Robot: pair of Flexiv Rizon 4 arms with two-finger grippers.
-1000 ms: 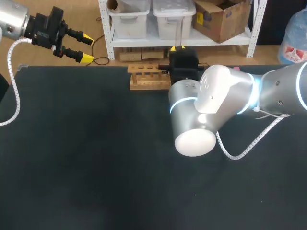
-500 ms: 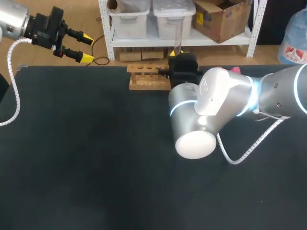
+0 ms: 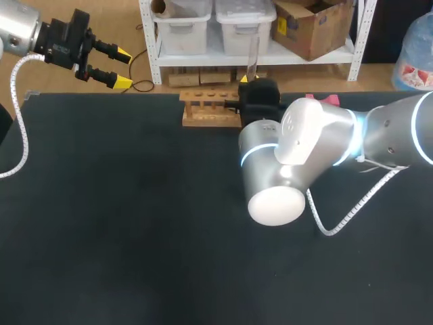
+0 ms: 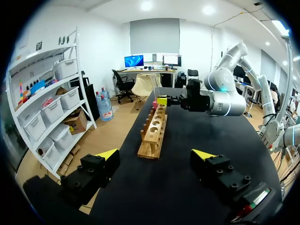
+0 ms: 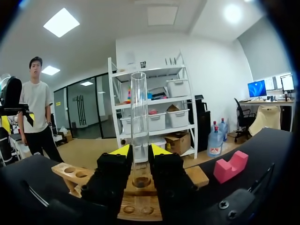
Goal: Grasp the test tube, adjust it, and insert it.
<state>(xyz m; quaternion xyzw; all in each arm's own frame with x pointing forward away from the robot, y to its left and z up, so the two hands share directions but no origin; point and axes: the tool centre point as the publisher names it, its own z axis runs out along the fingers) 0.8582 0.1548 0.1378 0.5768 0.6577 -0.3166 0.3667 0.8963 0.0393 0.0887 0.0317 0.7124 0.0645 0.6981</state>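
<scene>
A clear test tube (image 3: 252,55) stands upright, with my right gripper (image 3: 249,81) shut on its lower part. In the right wrist view the test tube (image 5: 139,112) rises between the two yellow fingertips (image 5: 121,150), and its lower end is in the wooden rack (image 5: 70,171), down through a hole. The wooden rack (image 3: 210,108) lies at the table's far edge, just left of that gripper. My left gripper (image 3: 124,68) hangs open and empty off the far left corner. In its own view the left gripper (image 4: 155,154) faces the rack (image 4: 153,133) end-on, well short of it.
A pink block (image 3: 323,99) lies on the table to the right of the right gripper, and the pink block (image 5: 229,167) shows beside the rack in the right wrist view. My right arm's bulky elbow (image 3: 277,176) hangs over the table's middle.
My right arm has moved down slightly, uncovering the pink block, while the tube stays upright in its grip. The left arm has not moved.
</scene>
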